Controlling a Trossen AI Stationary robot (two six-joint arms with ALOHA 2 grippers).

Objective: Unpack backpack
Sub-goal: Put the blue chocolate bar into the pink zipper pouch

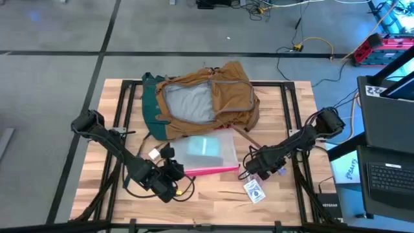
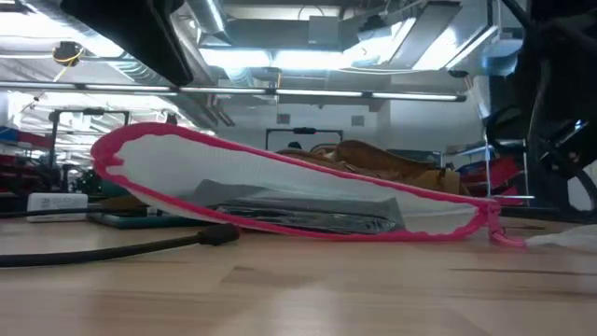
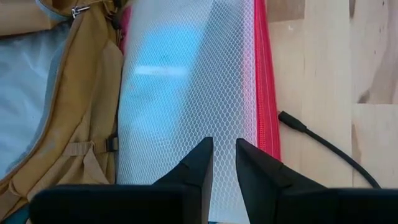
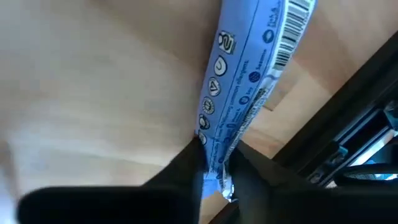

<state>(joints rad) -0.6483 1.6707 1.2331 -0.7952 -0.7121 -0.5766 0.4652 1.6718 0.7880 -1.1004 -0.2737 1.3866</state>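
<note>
Tan fabric marks the backpack (image 1: 206, 98), which lies flat at the far middle of the wooden tabletop (image 1: 213, 197), its main compartment open and the grey lining exposed. Dark green panel and straps show along its left side.

Pouch (image 1: 206, 153): clear mesh with pink edging, lying just in front of the backpack and touching its near edge. A pale blue item shows through the mesh. In the low view the pouch's left end stands raised off the tabletop while its right end rests on the wood.

Left hand (image 1: 169, 169): at the pouch's near-left corner, nearer the front than the backpack and clear of it. The left wrist view shows its fingers (image 3: 198, 165) narrowly parted over the mesh; whether they pinch the pouch cannot be told.

Right hand (image 1: 249, 173): right of the pouch, in front of the backpack's right corner and apart from it. It is clenched on a blue-and-white printed packet (image 4: 245, 87) bearing a barcode, which hangs over the tabletop.

Black cable (image 1: 184, 189): lies on the wood near the left hand.
</note>
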